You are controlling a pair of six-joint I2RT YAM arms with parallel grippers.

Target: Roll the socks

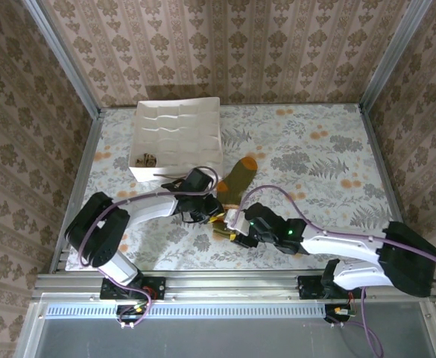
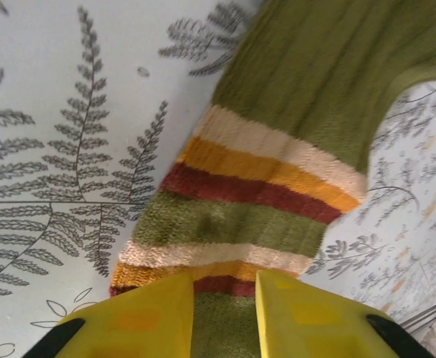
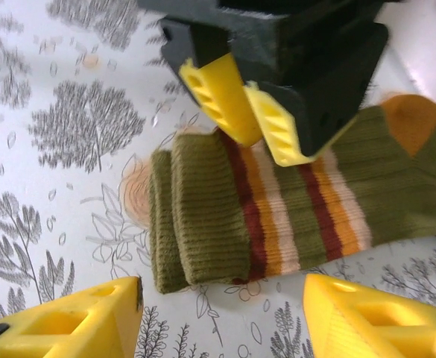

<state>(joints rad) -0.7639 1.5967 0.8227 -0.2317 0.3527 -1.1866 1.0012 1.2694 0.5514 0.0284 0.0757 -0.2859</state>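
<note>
Left gripper [image 2: 225,277], one: jaws pinched on the striped cuff of the green socks [image 3: 292,201], pinning the fold, we judge, so that a roll can start. Right gripper [image 3: 221,289], one: jaws spread wide just short of the folded cuff end. We count two socks, one on the other, flat on the table [image 3: 68,186] between the arms, toes toward one white tray [image 1: 177,127].

Soft, even light covers the bench [image 1: 329,194], shadows faint. Wrist views are softer, the right one blurred toward its upper left.
</note>
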